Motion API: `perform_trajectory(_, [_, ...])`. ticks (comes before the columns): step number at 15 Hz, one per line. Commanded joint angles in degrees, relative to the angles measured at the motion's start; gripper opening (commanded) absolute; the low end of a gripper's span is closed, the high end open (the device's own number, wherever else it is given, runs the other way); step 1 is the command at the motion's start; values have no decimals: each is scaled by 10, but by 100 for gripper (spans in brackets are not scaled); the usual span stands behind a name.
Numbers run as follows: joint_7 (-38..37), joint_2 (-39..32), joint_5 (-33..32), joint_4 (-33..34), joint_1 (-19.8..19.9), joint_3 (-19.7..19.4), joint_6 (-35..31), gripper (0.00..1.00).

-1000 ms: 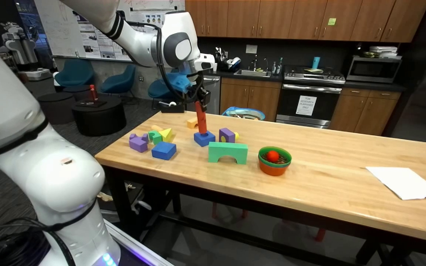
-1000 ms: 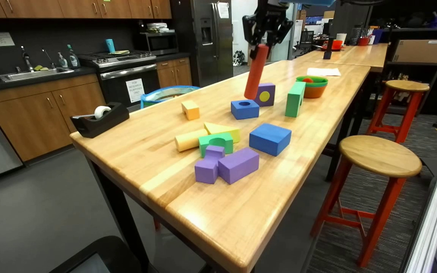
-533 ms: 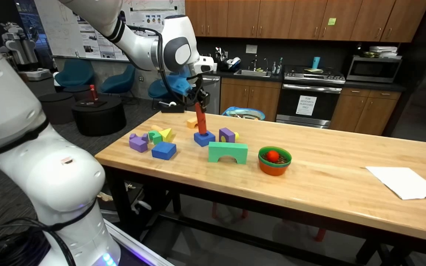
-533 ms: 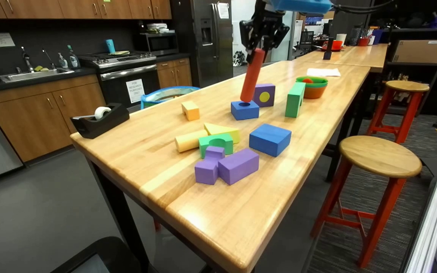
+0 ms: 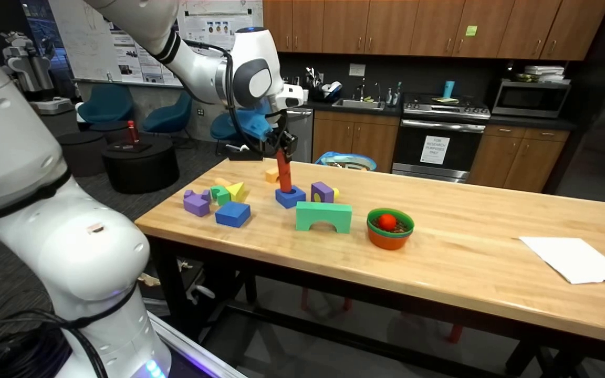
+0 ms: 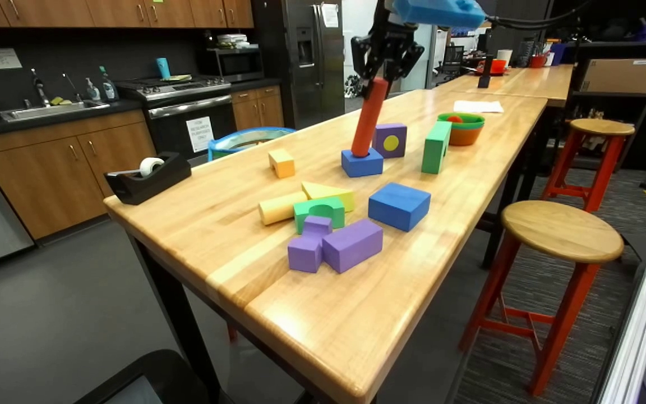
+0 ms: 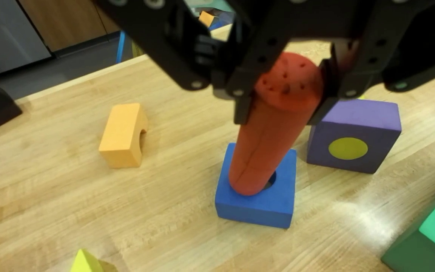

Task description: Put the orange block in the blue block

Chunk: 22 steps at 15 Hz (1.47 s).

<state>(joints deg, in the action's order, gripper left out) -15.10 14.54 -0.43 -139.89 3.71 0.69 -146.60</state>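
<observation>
Pincer (image 7: 283, 107) and orange block (image 7: 264, 151) have shifted slightly lower since the earlier frame; other blocks unmoved. Pincer clenched on the orange block's upper end, the block tilted, hanging beneath it. Blue block (image 7: 255, 208) sits under the pincer on the table (image 7: 164, 211), orange block's lower end at its top, part of the round hole showing alongside; can't tell if partly inside. Wrist view: purple block (image 7: 357, 130) right of pincer, yellow-orange arch (image 7: 121, 136) left.

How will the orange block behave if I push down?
The orange block is pitted on top, perhaps foam that gives slightly. It leans, jaws closed near its top, so it might pivot. Round, it would likely roll if dropped.
</observation>
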Motion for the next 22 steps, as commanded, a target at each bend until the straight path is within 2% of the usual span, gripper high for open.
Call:
perform_trajectory(1, [16,3,15,-4,-3,-7,-5,15])
perform_trajectory(22, [32,6,17,-2,-4,-17,3,15])
